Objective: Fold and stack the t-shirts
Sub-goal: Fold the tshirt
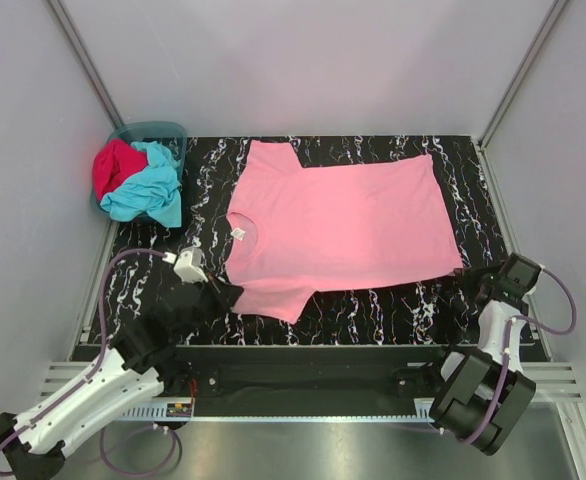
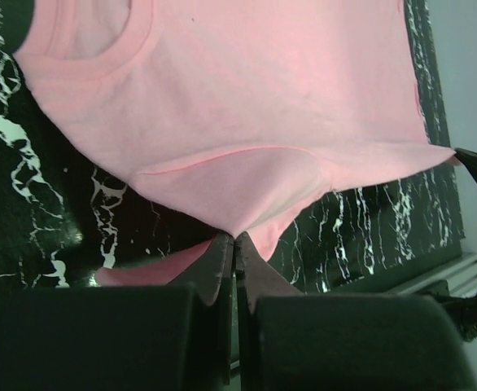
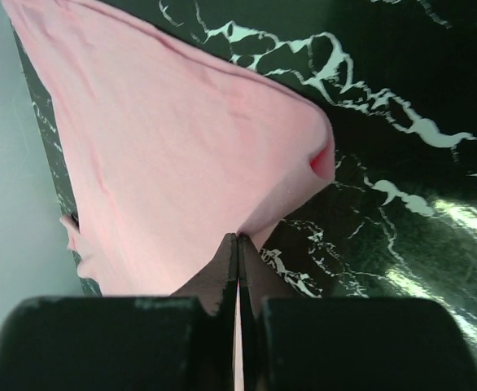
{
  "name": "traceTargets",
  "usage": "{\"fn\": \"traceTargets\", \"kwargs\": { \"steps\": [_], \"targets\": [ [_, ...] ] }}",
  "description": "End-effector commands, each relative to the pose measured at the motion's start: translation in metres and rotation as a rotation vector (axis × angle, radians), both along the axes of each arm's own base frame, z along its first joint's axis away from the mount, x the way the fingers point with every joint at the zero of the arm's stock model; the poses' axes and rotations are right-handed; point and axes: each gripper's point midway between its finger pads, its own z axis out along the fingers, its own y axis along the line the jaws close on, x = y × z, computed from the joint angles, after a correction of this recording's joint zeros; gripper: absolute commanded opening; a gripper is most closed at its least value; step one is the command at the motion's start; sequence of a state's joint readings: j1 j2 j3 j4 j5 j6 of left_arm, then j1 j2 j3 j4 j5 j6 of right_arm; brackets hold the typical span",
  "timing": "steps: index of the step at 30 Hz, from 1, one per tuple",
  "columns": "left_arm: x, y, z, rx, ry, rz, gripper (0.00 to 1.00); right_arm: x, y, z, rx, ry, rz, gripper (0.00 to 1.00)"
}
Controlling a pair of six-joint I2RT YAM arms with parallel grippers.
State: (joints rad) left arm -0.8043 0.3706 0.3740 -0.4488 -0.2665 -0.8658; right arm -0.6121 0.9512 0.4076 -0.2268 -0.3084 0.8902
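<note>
A pink tee (image 1: 343, 225) lay spread flat across the black marbled bench (image 1: 393, 310), its neck toward the left and its hem toward the right. A small white label (image 1: 239, 233) showed just inside the collar. 1 sleeve pointed to the far edge, the other toward the arms.

The left gripper (image 1: 231, 292) sat at the near sleeve, well above the bench. From its wrist camera the 2 fingers (image 2: 218, 269) were pressed together with no gap, and the sleeve's edge ran into the tips, with a strip of pink cloth showing alongside the left finger. It had the pink tee pinched at the sleeve.

The right gripper (image 1: 463, 275) was at the near hem corner, on the right side of the bench. Its wrist camera showed the fingers (image 3: 222, 273) closed tight, a thin line of pink caught between them, and the corner of the cloth lifted and curled just beyond the tips. It too held the pink tee, by the hem corner.

Between the 2 grippers the near edge of the shirt was lifted off the bench.

At the far left corner stood a teal basket (image 1: 158, 130). A turquoise tee (image 1: 153, 190) spilled out of it over the front rim onto the bench, and a red tee (image 1: 113, 165) was bunched beside it on the left, touching it. Both were well apart from the pink tee.
</note>
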Motion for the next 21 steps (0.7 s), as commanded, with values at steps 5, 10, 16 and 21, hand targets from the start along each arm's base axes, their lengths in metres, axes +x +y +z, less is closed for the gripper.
{"fn": "traceTargets", "kwargs": {
  "steps": [5, 10, 16, 21],
  "targets": [
    [0.026, 0.012, 0.034, 0.058, -0.096, 0.115, 0.0, 0.033, 0.008, 0.035, -0.062, -0.087, 0.062, 0.0],
    [0.042, 0.016, 0.04, 0.093, -0.12, 0.169, 0.0, 0.046, 0.012, 0.033, -0.056, -0.08, 0.074, 0.0],
    [0.064, 0.03, 0.043, 0.137, -0.133, 0.244, 0.0, 0.053, 0.009, 0.028, -0.048, -0.073, 0.052, 0.0],
    [0.082, 0.03, 0.041, 0.111, -0.12, 0.277, 0.0, 0.054, 0.009, 0.022, -0.038, -0.06, 0.039, 0.0]
  ]
}}
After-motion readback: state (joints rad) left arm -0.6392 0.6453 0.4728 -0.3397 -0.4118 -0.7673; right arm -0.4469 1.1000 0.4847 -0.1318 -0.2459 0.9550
